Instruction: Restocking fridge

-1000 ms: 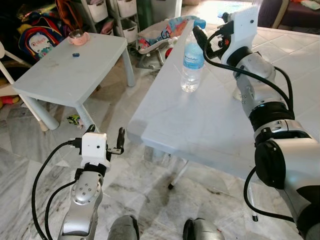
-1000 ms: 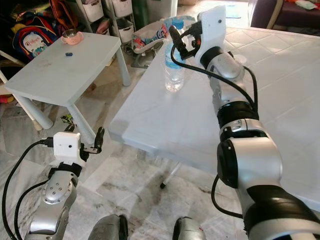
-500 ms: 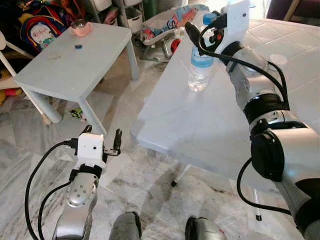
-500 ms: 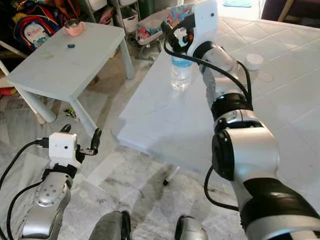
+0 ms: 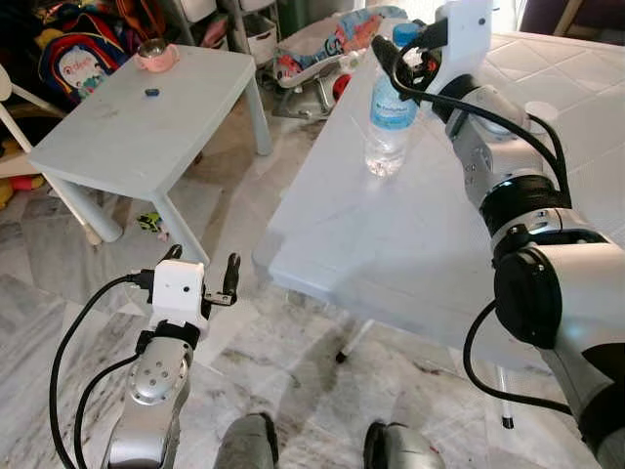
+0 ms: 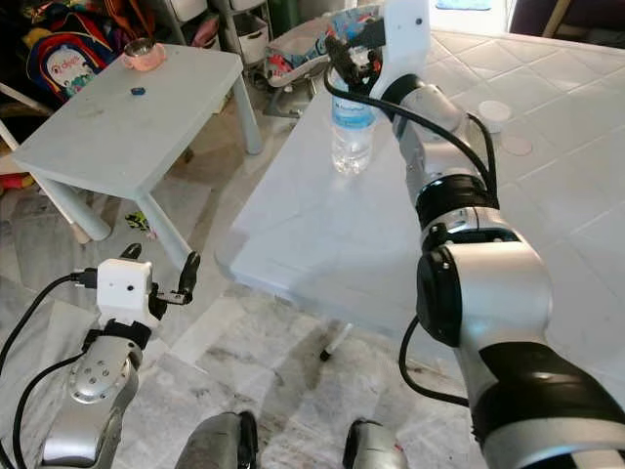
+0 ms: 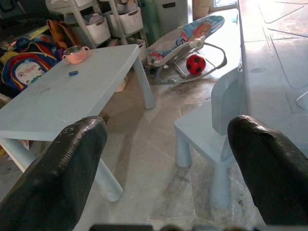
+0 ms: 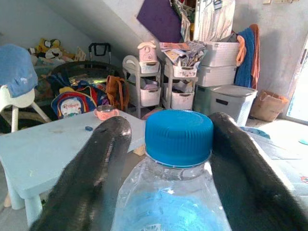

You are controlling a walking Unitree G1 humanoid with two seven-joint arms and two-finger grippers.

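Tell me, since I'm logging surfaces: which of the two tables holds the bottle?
The big table on the robot's right holds the bottle; the small table holds a pink cup.

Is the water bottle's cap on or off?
On: the blue cap sits on the upright water bottle, between the right claw fingers.

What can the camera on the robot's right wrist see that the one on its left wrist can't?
The right wrist view alone has the water bottle up close, its blue cap between the open right gripper fingers, plus stacked white storage baskets and a purple sheet on the wall. The left wrist view alone has the small blue chair, a red ball by a baby bouncer, and the open left gripper. Both share the low blue table, the pink cup on it and the colourful backpack.
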